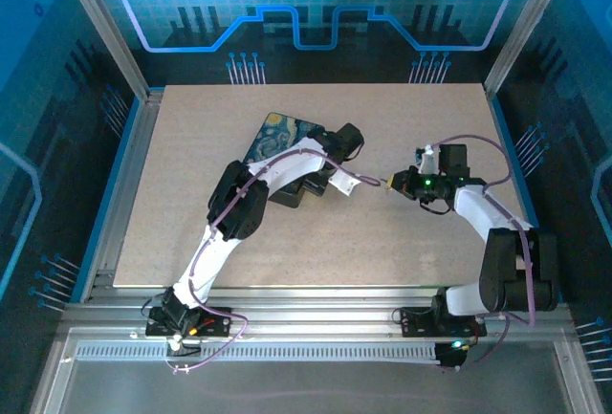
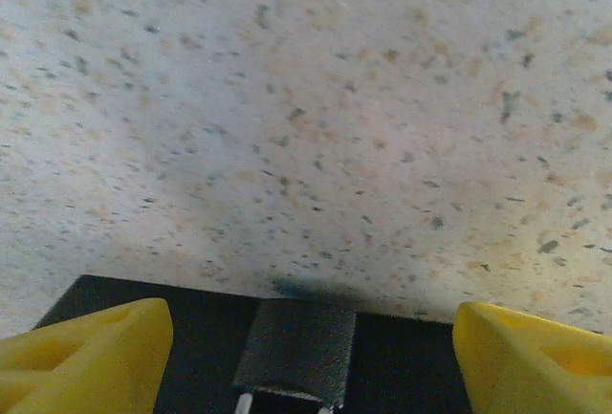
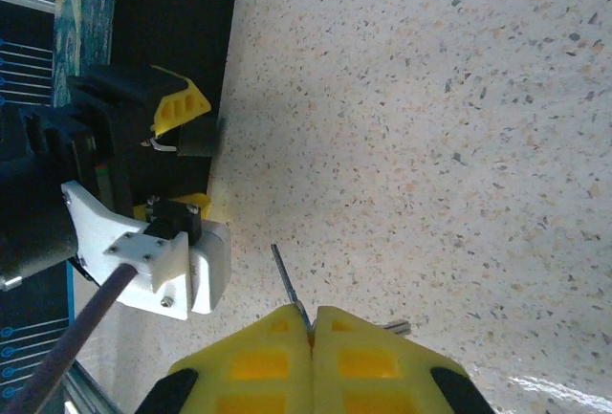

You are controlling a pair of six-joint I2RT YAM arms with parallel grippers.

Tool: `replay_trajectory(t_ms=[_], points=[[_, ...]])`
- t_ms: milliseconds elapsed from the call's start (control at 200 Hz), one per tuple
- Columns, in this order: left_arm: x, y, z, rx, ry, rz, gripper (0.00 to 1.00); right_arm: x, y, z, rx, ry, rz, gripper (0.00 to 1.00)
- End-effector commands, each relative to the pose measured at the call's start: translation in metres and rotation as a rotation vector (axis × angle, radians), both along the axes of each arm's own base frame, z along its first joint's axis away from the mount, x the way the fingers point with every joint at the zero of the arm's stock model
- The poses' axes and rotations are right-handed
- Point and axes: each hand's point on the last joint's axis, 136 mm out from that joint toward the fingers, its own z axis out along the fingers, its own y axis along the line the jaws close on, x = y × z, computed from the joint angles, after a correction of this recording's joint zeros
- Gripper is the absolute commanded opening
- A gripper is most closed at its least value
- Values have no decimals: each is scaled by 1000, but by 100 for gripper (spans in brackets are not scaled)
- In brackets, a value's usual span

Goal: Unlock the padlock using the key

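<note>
Silvery key (image 3: 284, 275) clamped in right end effector (image 3: 313, 318), apart from padlock (image 2: 298, 349).

We saw white arms (image 1: 215, 242) with black joints, purple cables (image 3: 69, 337) along them, yellow fingers (image 3: 253, 366) at lower frame, and seemingly a green light (image 1: 417, 183) centre-right.

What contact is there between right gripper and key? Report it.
Touching. Right wrist view: the right gripper is shut on the key, whose thin blade sticks out from between its closed jaws.
</note>
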Motion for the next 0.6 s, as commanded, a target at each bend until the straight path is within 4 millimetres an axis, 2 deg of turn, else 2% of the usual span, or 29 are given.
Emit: replay_trajectory(t_ms=[0, 215, 455, 595], points=[[-11, 31, 18, 40, 26, 43, 80, 5, 2, 7, 37, -6, 16, 0], [-18, 64, 20, 45, 57, 118, 81, 5, 3, 6, 46, -10, 12, 0], [-20, 76, 18, 43, 31, 118, 83, 7, 8, 2, 57, -3, 24, 0], [-10, 64, 11, 20, -4, 78, 85, 6, 9, 2, 55, -2, 31, 0]])
